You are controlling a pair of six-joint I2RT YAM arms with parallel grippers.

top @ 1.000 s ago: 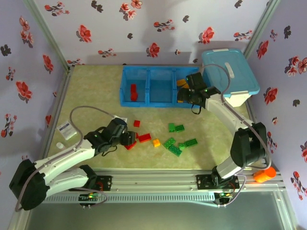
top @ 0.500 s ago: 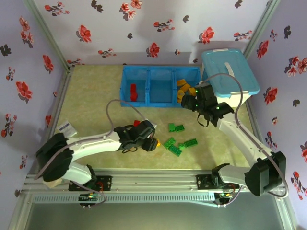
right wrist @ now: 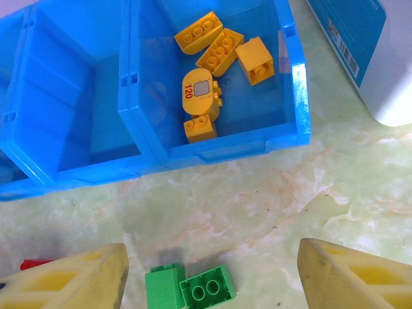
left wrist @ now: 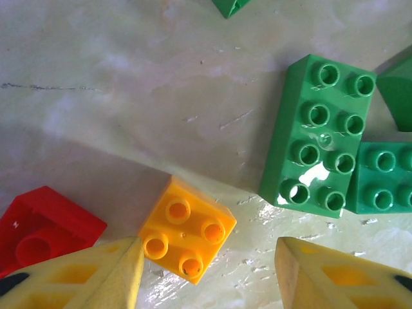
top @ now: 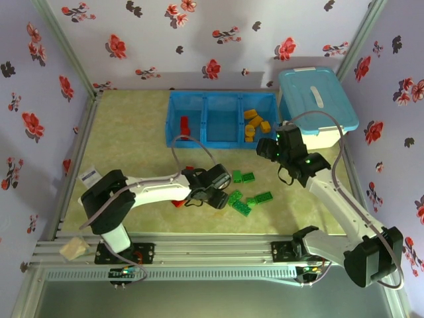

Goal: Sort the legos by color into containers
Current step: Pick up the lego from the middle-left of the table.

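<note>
Sitting between spread left fingers (left wrist: pixel 96 277), just beside one: orange-yellow lego (left wrist: pixel 187 232).

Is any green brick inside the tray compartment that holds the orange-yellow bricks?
No: that compartment holds orange-yellow bricks alone, while the green bricks lie on the table outside it.

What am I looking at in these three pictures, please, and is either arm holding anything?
Two robot arms are bolted at the table's near edge, each ending in a two-finger gripper. The wide picture comes from a camera above; the other two come from cameras on the wrists, so the yellow wedges at the bottom are fingers. A blue tray holds yellow bricks in its right compartment and red lego in its left. Green bricks lie loose on the table. The left gripper is open above an orange brick; the right gripper is open too. Neither holds anything.
</note>
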